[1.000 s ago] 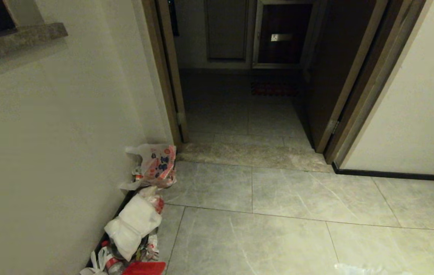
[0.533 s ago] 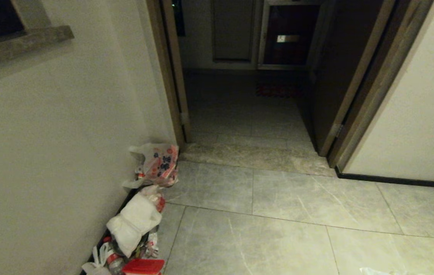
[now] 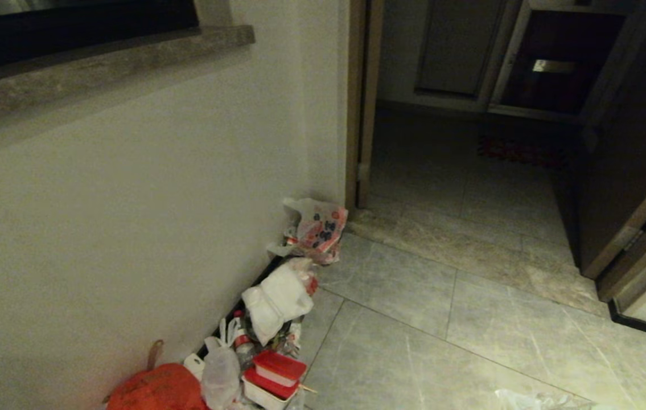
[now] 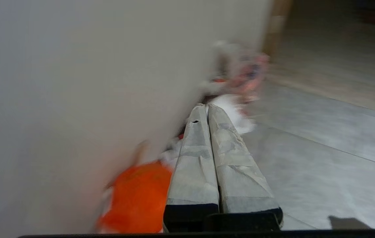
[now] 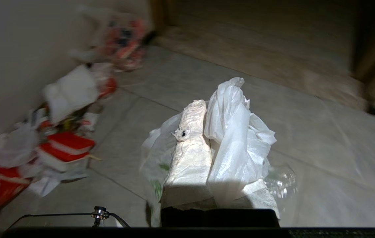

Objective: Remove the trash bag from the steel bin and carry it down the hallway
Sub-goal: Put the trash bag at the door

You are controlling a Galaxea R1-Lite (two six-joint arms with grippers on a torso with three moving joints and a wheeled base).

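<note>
While the right gripper (image 5: 207,109) is clamped on the trash bag (image 5: 233,138) and the left gripper (image 4: 206,110) is pressed together empty, thin film could be snagged on the litter pile (image 3: 277,319) at lower left.

The left gripper (image 4: 206,106) is showing two long, flat fingers (image 4: 194,165) tapering to blunt tips, wrapped in pale grey tape that is creasing and wrinkling in bands; a small dark hole is sitting near the tip of one. Both are running from a black base at 6 o'clock toward 12.

The right gripper (image 5: 198,105) is wearing the same wrap, whiter and frayed, with a like hole. At 9 o'clock from its black base, a thin dark cable is meeting a small metal screw fitting (image 5: 99,211).
</note>
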